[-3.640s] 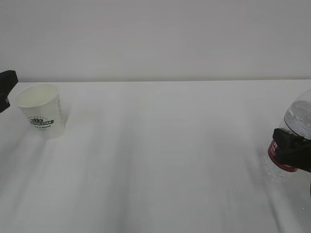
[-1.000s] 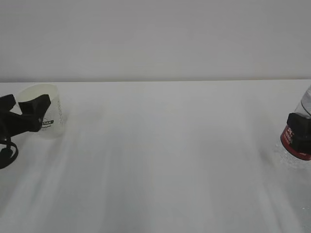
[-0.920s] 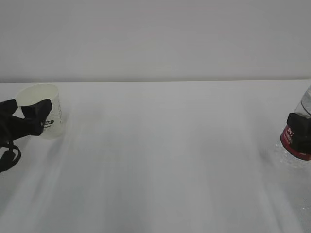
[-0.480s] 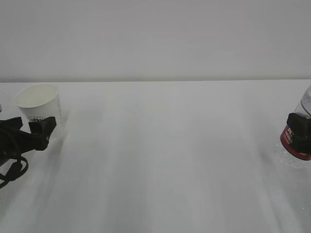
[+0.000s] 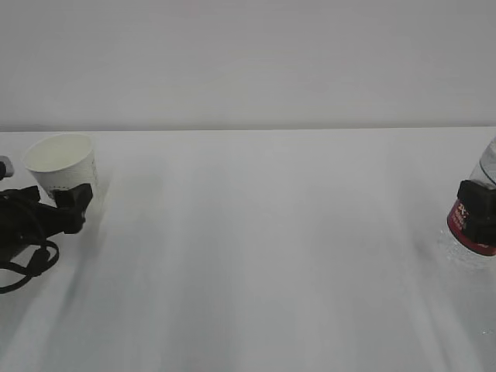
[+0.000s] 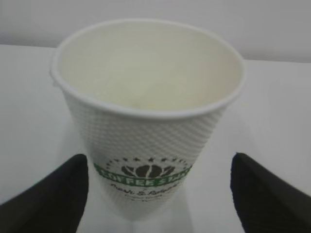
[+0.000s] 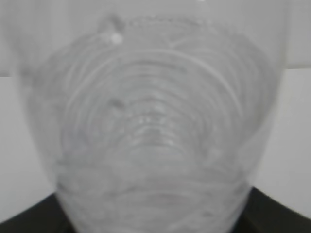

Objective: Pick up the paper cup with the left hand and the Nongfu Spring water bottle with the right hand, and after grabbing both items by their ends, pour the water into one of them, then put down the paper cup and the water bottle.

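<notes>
The left hand (image 6: 158, 194) is standing wide around the small white tapered paper cup (image 6: 146, 121); the right hand (image 5: 479, 213) is gripping the clear plastic red-labelled water bottle (image 5: 474, 225).

You get bright, flat, even light on the white tabletop (image 5: 263, 248) — shadows stay soft and faint. The exterior view is washed-out and hazy; the right wrist view blurs the water bottle (image 7: 150, 131) — too close to focus.
</notes>
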Robot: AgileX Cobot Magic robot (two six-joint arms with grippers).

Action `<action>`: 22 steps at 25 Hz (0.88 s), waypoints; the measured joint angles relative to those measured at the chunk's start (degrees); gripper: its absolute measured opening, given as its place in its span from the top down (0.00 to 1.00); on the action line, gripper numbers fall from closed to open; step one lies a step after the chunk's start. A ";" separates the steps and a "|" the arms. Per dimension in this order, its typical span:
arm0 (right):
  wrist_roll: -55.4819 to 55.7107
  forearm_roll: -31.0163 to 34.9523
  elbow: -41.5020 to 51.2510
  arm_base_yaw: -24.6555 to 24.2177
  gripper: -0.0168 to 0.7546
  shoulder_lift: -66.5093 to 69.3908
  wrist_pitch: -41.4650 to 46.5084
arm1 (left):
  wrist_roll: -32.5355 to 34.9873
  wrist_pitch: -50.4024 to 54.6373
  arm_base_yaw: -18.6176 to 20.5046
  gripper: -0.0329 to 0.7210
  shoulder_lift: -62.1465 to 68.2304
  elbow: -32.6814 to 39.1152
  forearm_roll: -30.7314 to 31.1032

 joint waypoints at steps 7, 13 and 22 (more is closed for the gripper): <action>0.00 -0.35 0.00 0.00 0.44 0.00 0.00 | -0.10 0.00 0.00 0.05 4.64 -3.90 -0.13; 0.00 -0.57 0.00 0.00 0.44 0.00 0.00 | -0.10 -0.11 0.00 0.05 6.44 -6.25 -0.13; 0.00 -0.57 0.00 0.00 0.44 0.00 0.00 | -0.10 -0.23 0.00 0.05 10.62 -10.29 -0.16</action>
